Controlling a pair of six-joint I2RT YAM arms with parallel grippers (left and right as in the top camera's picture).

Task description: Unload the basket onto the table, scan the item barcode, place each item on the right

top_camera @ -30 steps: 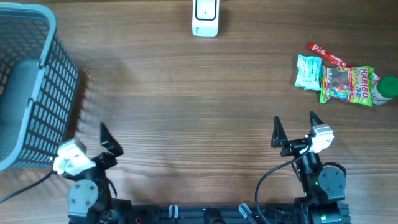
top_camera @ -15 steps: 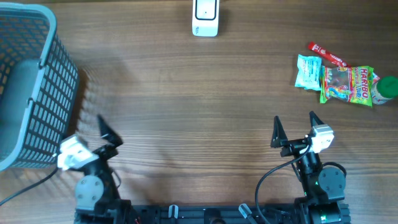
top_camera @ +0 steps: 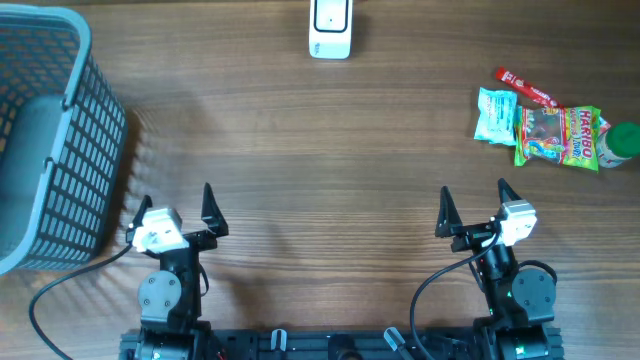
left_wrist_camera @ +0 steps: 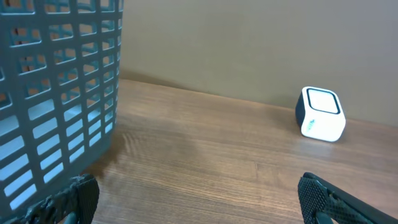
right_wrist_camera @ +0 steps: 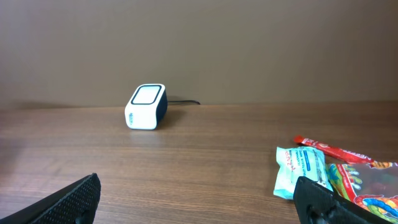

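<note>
Both arms parked at the near edge of the table (top_camera: 320, 150); we note the left gripper (top_camera: 175, 210) with fingers spread fully apart, holding nothing; the right gripper (top_camera: 472, 208) likewise wide and empty.

Barcode scanner (top_camera: 330, 28) sits at the far edge, centre, window facing up; well apart from both arms.

Items lie in a cluster at the far right: a pale blue packet (top_camera: 495, 115), a Haribo gummy bag (top_camera: 558, 136) overlapping it, a red stick sachet (top_camera: 525, 88) just beyond, a green-capped bottle (top_camera: 622, 145) at the frame edge; grey mesh basket (top_camera: 60, 150) at the left.

Risks as we judge them: the packets overlap, so a closing grip may catch two at once or drag a neighbour; flat foil lying on wood gives little edge to pinch; barcode positions not visible, so an item may reach the scanner wrong side down; the bottle could roll off if nudged.
</note>
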